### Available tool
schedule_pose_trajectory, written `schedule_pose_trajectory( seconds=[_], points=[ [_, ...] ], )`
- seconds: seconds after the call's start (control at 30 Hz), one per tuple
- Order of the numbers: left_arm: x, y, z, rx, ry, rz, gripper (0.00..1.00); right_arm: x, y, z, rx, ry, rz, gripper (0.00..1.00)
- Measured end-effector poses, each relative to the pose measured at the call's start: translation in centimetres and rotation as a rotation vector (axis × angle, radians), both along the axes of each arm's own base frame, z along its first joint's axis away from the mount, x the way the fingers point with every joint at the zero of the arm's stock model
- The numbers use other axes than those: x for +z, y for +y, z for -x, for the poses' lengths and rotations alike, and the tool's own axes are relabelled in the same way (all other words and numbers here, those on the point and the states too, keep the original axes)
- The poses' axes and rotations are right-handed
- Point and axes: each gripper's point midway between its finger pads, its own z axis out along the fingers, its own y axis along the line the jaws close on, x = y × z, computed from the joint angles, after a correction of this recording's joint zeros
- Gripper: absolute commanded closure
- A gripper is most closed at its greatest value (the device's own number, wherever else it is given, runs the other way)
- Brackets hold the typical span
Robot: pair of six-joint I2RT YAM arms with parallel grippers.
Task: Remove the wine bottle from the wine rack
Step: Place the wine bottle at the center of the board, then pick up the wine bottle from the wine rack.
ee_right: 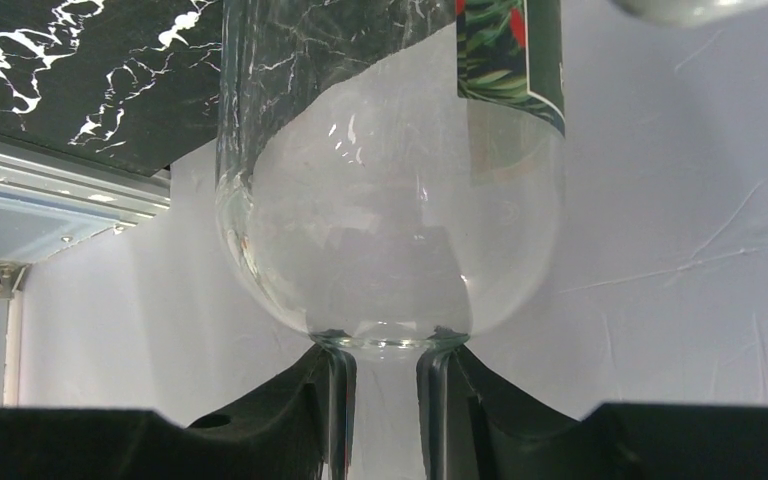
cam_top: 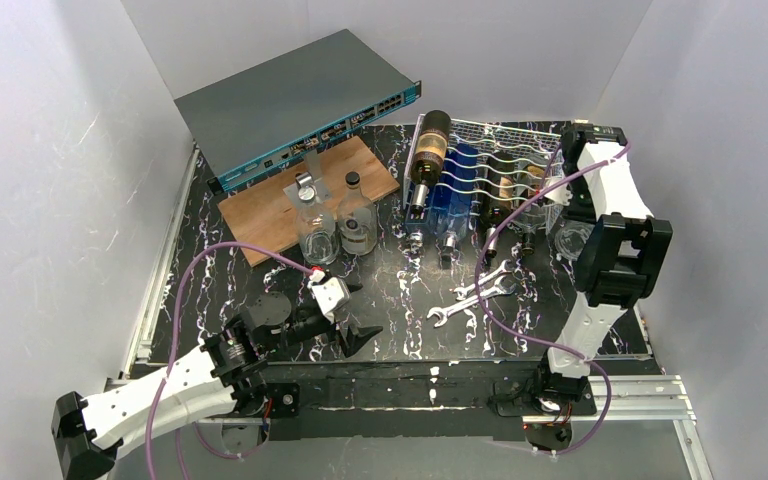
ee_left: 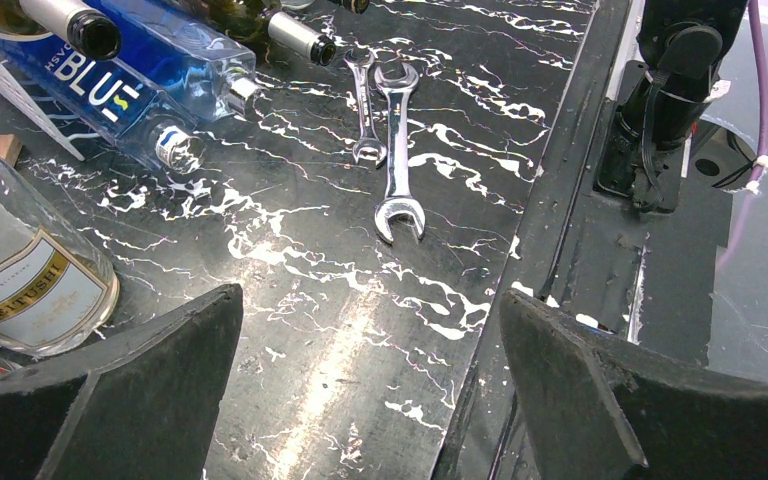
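- The right tool (ee_right: 388, 372) is clamped on the neck of the clear wine bottle (ee_right: 390, 200) at the right end of the wine rack (cam_top: 505, 128).
- No wires show around the bottle, so it looks lifted free but not yet set on the surface (cam_top: 400, 300).
- The left tool (ee_left: 370, 322) hangs near left, fingers apart and empty.
- "BLUE" reads on the blue bottle (ee_left: 110, 85). The held bottle's green-and-red label shows no legible words.

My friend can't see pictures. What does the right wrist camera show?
A clear glass bottle fills the view, its neck pinched between the two black fingers at the bottom. A green leafy label shows at its upper right, with the black marbled table top left and a white wall behind.
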Motion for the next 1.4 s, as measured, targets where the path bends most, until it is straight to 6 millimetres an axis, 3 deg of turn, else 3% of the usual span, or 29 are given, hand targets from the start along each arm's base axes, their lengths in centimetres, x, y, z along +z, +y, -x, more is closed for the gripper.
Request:
schedule_pose_trajectory(
  seconds=[0.33, 0.73, 0.83, 0.87, 1.03, 1.27, 1.4],
  points=[
    [0.2, 0.1, 0.1, 0.0, -0.004, 0.007, 0.01, 0.5, -0.2, -1.2, -0.009, -0.028, 0.005, 0.39],
    [0.3, 0.2, 0.1, 0.0, -0.005, 0.009, 0.01, 1.6, 0.2, -2.7, -0.007, -0.111, -0.032, 0.29],
    [0.3, 0.3, 0.2, 0.0, -0.006, 0.01, 0.01, 3.0, 0.6, -3.8, -0.003, -0.18, -0.059, 0.27],
    [0.4, 0.4, 0.2, 0.0, -0.006, 0.01, 0.01, 3.8, 0.8, -4.4, 0.001, -0.219, -0.076, 0.27],
    [0.7, 0.6, 0.3, 0.0, 0.0, 0.0, 0.01, 3.8, 2.5, -5.2, 0.016, -0.267, -0.194, 0.24],
    [1.2, 0.5, 0.3, 0.007, 0.044, -0.044, 0.01, 7.4, 5.8, -5.7, 0.063, -0.451, -0.38, 0.22],
    [1.1, 0.6, 0.3, 0.027, 0.09, -0.056, 0.01, 9.1, 7.7, -6.8, 0.098, -0.573, -0.486, 0.14]
  ],
)
